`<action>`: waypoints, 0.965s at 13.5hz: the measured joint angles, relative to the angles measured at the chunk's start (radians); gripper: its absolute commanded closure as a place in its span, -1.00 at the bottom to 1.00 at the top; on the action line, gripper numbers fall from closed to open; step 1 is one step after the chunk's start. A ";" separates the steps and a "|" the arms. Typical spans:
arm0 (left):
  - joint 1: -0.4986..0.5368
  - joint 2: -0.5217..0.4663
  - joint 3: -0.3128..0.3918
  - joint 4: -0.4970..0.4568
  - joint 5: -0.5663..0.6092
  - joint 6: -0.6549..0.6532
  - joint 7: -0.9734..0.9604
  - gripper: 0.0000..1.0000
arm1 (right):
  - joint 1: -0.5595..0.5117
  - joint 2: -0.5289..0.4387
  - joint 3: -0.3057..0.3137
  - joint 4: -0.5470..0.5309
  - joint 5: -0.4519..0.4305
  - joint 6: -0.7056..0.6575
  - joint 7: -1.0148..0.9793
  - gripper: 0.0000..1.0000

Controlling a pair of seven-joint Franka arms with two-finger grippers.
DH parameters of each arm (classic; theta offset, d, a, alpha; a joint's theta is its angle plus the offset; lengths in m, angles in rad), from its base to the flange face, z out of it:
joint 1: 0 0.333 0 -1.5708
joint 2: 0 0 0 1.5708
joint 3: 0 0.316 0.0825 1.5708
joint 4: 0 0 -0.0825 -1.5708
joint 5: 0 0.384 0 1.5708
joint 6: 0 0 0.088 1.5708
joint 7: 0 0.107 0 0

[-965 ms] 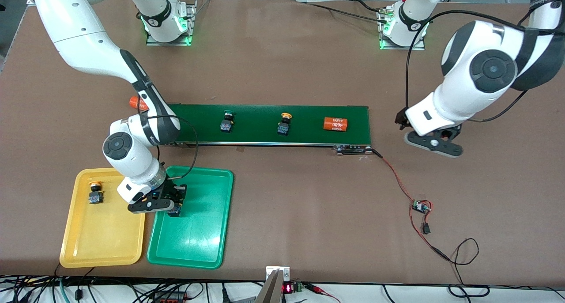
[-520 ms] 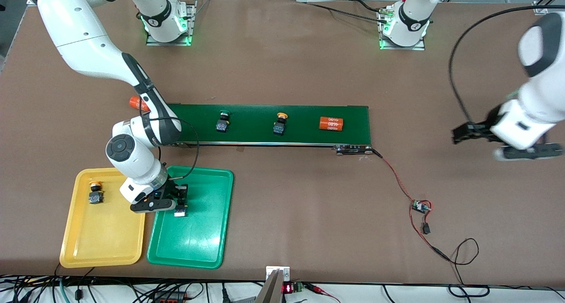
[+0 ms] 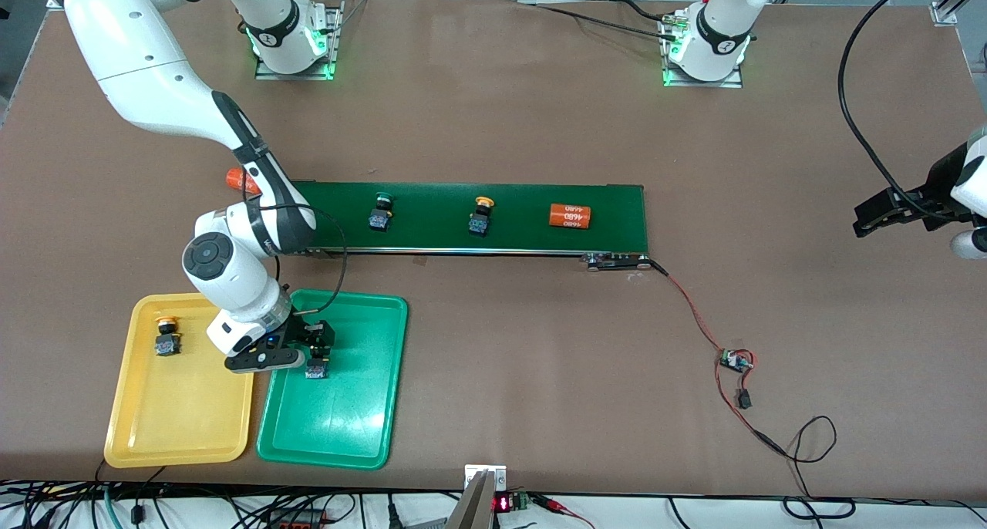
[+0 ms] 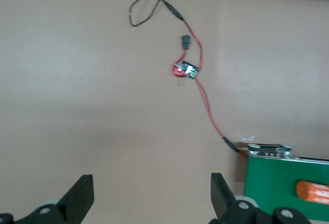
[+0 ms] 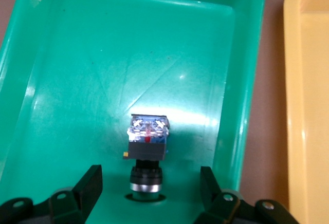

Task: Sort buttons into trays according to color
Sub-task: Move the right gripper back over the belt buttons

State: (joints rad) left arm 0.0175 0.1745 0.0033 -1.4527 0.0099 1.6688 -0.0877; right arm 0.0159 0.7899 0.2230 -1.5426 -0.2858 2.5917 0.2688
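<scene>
A green button (image 3: pixel 316 368) lies in the green tray (image 3: pixel 362 406). My right gripper (image 3: pixel 318 344) hangs low over it, open. In the right wrist view the button (image 5: pixel 147 147) lies on its side between the spread fingers (image 5: pixel 92 183), touching neither, on the green tray (image 5: pixel 77 80). A yellow button (image 3: pixel 166 338) sits in the yellow tray (image 3: pixel 185 421). On the conveyor belt (image 3: pixel 617 213) stand another green button (image 3: pixel 379 211) and another yellow button (image 3: pixel 481 216). My left gripper (image 3: pixel 875 217) waits open over bare table at the left arm's end; the left wrist view shows this gripper (image 4: pixel 152 193) with nothing in it.
An orange cylinder (image 3: pixel 570 216) lies on the belt, and another (image 3: pixel 237 180) sits by the belt's end under the right arm. A red wire runs from the belt to a small circuit board (image 3: pixel 735 360). The yellow tray (image 5: pixel 308 106) lies beside the green one.
My right gripper has opened and let go of the green button in the green tray. The left arm swung outward toward its end of the table. The belt's things drifted toward the right arm's end.
</scene>
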 measured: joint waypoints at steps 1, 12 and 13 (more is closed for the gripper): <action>0.006 0.000 0.002 0.000 -0.019 -0.004 0.006 -1.00 | 0.000 -0.010 -0.001 0.000 0.000 -0.017 0.000 -1.00; 0.019 -0.053 -0.025 -0.076 -0.034 0.026 0.010 -1.00 | 0.000 -0.289 0.005 -0.251 0.001 -0.228 0.115 -1.00; 0.020 -0.053 -0.025 -0.076 -0.034 0.027 0.006 -1.00 | 0.000 -0.321 0.012 -0.297 0.001 -0.229 0.123 -1.00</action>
State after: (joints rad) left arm 0.0372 0.1219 -0.0214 -1.5286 -0.0243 1.6957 -0.0815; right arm 0.0162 0.4694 0.2349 -1.8398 -0.2848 2.3629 0.3914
